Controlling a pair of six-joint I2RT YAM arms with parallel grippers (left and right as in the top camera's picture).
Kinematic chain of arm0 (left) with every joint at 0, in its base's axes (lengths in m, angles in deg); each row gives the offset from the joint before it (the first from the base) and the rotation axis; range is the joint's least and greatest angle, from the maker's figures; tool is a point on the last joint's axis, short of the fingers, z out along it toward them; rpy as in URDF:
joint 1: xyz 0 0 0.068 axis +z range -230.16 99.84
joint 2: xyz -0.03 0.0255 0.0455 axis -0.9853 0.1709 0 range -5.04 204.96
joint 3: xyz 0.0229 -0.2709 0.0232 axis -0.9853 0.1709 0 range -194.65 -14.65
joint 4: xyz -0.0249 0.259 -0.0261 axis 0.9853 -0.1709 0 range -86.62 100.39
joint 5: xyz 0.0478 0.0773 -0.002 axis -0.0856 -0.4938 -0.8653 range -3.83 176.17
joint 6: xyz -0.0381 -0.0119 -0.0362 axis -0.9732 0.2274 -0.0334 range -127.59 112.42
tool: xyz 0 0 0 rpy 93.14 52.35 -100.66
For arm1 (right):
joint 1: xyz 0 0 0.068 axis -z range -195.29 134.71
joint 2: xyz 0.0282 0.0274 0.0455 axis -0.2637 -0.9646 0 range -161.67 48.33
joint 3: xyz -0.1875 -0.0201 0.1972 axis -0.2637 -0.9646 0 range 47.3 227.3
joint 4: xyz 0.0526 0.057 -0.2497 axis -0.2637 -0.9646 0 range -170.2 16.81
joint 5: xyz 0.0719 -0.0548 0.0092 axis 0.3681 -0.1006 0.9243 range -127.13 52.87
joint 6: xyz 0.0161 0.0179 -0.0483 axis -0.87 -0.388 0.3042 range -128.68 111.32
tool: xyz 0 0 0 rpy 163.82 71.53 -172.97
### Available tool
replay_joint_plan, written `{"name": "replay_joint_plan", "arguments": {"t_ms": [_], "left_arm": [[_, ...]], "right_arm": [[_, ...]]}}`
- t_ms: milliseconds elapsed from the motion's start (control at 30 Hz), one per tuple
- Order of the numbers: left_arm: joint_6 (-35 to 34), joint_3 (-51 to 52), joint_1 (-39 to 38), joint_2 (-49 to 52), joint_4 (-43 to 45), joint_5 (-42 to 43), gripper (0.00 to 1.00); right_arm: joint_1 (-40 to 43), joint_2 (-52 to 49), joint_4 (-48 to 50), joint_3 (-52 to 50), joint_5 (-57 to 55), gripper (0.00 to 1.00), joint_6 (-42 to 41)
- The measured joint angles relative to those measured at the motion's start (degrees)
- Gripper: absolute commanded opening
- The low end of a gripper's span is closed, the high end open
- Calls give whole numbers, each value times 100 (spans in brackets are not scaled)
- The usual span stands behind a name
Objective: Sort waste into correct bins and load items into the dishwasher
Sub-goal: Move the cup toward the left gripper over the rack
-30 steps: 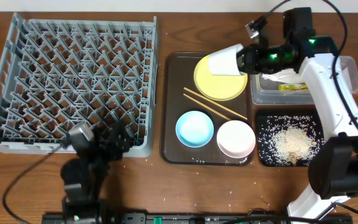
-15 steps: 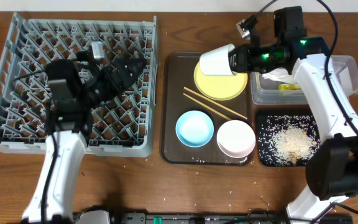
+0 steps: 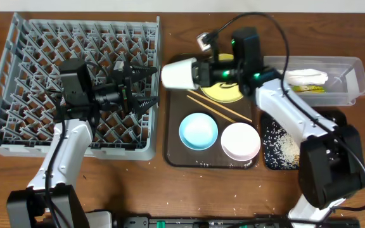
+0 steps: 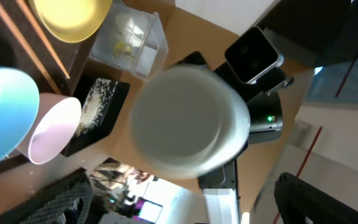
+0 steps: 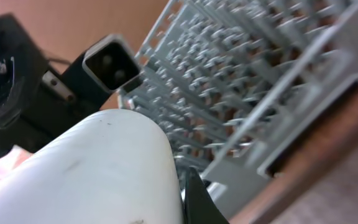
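While the right gripper (image 3: 196, 71) is clamping the small white cup (image 3: 177, 73) beside the dish rack's (image 3: 37, 76) right edge, the left gripper (image 3: 141, 85) is hovering open, empty. Plate (image 3: 224, 94), bowls (image 3: 198, 131) and chopsticks (image 3: 217, 109) are lying unloaded.

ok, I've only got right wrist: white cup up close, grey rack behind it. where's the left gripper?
Observer: Overhead shows the left gripper over the right edge of the dish rack, jaws wide open and empty, facing the small white cup.
Operator: touching the cup?
Observer: No, there's a gap. Only the right gripper holds it, sideways, with its base toward the left one.
Operator: what's on the tray?
Observer: The yellow plate, chopsticks, light blue bowl and white bowl sit on the brown tray.
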Motion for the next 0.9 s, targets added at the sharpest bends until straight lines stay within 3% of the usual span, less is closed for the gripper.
{"name": "replay_joint_plan", "arguments": {"t_ms": [367,900], "left_arm": [[1012,0,0,0,2,409,93],[1816,0,0,0,2,920,89]], "right_arm": [[-232,-413,1073,-7,619,1,-402],[-396,-807,2900,-15,1639,1,-1281]]}}
